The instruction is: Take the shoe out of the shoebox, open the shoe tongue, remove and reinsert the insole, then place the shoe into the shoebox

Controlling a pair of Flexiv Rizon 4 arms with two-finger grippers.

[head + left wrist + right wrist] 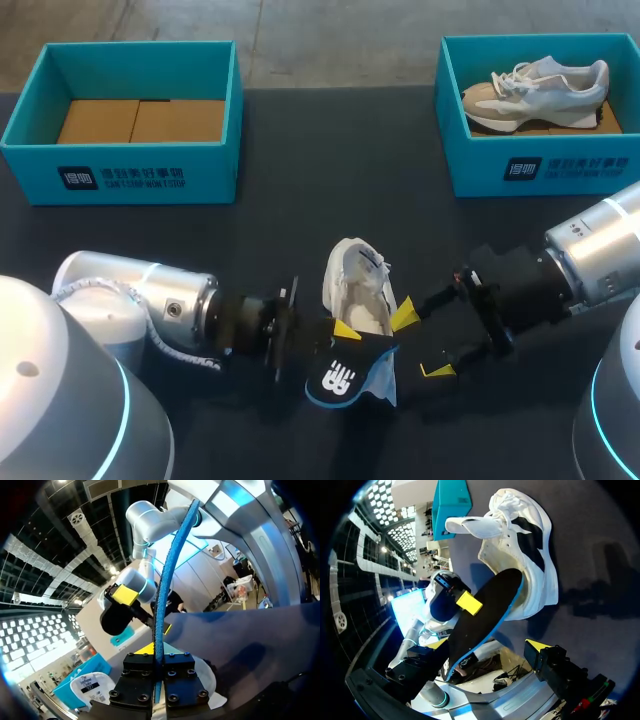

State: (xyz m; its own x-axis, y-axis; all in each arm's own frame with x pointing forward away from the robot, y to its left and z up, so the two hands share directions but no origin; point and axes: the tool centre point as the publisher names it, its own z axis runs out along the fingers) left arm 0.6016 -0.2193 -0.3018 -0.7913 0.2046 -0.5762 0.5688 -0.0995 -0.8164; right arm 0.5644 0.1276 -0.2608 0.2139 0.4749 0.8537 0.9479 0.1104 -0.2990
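the insole (348, 378) looks thin, light and floppy, so i judge a grip near its stiffer heel is best. the left hand (342, 342) clamps it on edge, just beside the white shoe (357, 290) lying on the worktop (300, 230). the right hand (421, 343) is released and empty. the left hand's second finger is hidden, and i cannot tell if the insole touches the shoe.

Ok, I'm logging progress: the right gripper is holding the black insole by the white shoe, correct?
Not quite: the left gripper holds the black insole by the white shoe; the right gripper is open beside it. The head view shows this.
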